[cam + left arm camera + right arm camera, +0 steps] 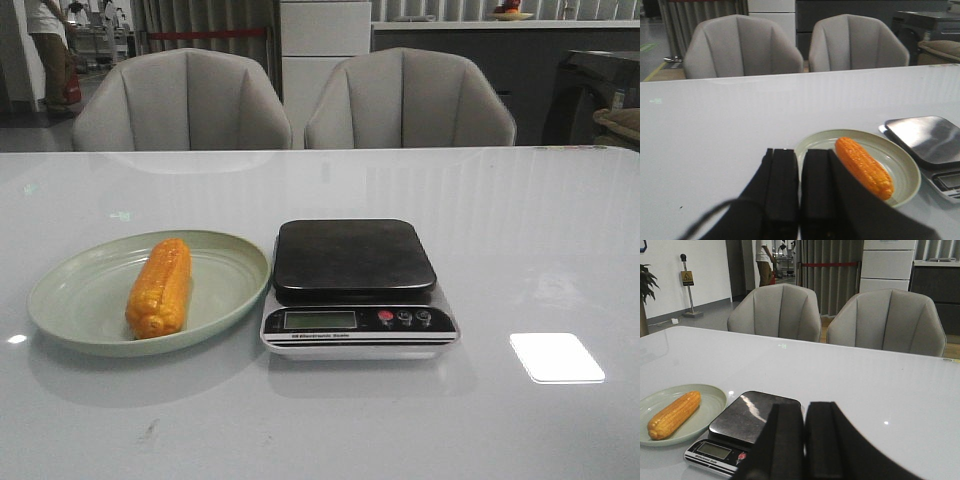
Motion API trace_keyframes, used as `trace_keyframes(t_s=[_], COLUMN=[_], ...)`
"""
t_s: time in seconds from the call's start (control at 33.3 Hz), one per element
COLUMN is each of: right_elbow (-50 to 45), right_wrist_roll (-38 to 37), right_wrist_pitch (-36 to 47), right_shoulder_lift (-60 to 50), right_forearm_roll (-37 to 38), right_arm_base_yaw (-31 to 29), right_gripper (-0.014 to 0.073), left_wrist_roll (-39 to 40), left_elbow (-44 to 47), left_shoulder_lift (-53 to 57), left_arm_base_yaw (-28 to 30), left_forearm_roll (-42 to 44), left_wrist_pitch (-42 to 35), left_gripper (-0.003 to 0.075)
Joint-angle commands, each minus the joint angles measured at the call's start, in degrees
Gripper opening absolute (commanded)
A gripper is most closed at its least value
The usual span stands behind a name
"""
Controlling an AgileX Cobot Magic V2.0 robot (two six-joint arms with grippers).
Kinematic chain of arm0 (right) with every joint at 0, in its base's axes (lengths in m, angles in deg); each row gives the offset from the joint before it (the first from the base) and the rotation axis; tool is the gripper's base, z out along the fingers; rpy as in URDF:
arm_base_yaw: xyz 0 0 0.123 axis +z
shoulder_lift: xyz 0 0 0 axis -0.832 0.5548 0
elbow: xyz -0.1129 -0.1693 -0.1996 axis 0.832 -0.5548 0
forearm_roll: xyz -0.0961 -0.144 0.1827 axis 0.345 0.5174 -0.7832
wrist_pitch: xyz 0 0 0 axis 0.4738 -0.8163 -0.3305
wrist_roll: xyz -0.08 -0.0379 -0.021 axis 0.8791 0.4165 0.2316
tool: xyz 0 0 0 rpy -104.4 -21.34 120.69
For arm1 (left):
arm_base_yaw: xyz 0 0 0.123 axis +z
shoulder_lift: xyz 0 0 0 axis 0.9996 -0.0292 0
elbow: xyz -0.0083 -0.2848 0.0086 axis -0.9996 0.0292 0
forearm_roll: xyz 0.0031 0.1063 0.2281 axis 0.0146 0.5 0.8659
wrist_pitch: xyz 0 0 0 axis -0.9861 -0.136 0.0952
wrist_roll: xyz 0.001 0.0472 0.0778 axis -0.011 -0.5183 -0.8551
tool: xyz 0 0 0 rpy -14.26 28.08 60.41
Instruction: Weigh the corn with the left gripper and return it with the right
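- Left gripper (799, 200): seen in the left wrist view only. Its two blunt black fingers (781, 185) are pressed together with barely a seam between them and nothing held. It hangs above the table, short of the plate's near rim.
- Right gripper (804, 440): seen in the right wrist view only. Fingers likewise closed on each other, empty, positioned over the table on the near side of the scale.
- Corn (160, 287): lies lengthwise in the pale green plate (70, 290), resting on the plate floor, clear of the rim on both long sides. Not currently touched by either gripper.
- Scale (355, 285): stands just beside the plate on the right, dark platform bare, display unlit or unreadable.
- Handling judgement: the cob looks stiff and light to moderate in weight; it should not deform under a firm pinch. The kernel rows offer some texture, but the round section can roll or slip if gripped off-centre.
- Recommended hold: across the middle of its length, fingers closing on the two long flanks, so neither end droops.
- Risk: the left fingers must spread wide before descent; the plate may slide on the glossy table (500, 200).
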State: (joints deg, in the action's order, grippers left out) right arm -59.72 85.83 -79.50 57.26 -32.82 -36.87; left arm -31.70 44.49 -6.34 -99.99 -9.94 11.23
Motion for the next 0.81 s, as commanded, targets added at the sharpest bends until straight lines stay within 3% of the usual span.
trace_keyframes(t_s=[0.0,0.21,0.33,0.78], right_elbow=[1.6,1.6,1.6,1.6], right_wrist_roll=[0.7,0.7,0.7,0.7], right_wrist_pitch=[4.5,4.5,4.4,4.4], right_shoulder_lift=[0.6,0.6,0.6,0.6], right_forearm_roll=[0.1,0.1,0.1,0.1], right_arm_base_yaw=[0.0,0.0,0.0,0.0], right_gripper=[0.0155,0.0155,0.0155,0.0155], left_wrist_roll=[0.1,0.2,0.2,0.2], left_elbow=[0.2,3.3,6.6,6.6], left_shoulder_lift=[-0.7,1.9,1.9,1.8], left_arm_base_yaw=[3.5,8.4,10.2,11.1], left_forearm_roll=[-2.2,-2.3,-2.3,-2.2], left_wrist_pitch=[-8.4,-10.8,-19.4,-19.2], left_gripper=[0.0114,0.0114,0.0114,0.0114])
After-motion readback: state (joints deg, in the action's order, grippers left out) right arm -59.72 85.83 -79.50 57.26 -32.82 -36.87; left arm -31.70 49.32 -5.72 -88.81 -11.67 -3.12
